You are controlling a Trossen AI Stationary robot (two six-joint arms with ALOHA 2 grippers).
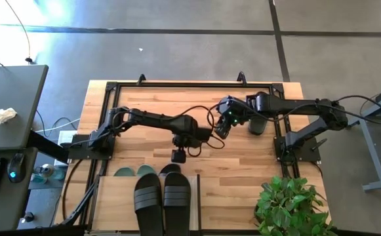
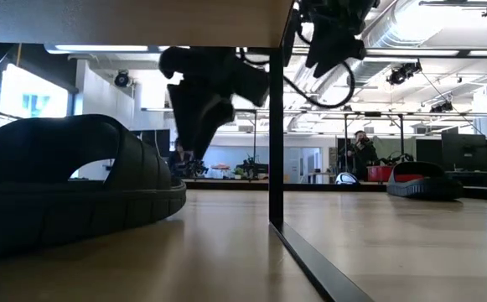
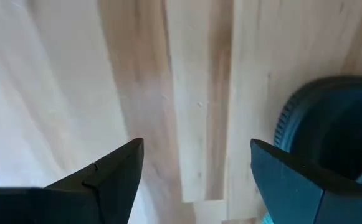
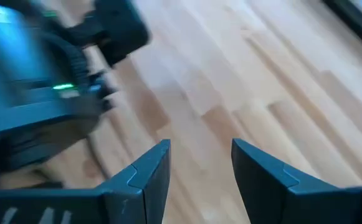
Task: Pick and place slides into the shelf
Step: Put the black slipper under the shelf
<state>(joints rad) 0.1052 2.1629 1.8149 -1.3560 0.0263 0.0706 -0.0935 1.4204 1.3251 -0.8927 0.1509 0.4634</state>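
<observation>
High view: lone black slide (image 1: 258, 124) on desk (image 1: 144, 105) just beside right claw (image 1: 224, 126), spread, empty; left claw (image 1: 178, 156) spread, farther off.

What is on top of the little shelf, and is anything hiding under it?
Two black slides sit side by side on the shelf top. Underneath, green slides and another black slide peek out; the board covers the rest of them.
</observation>
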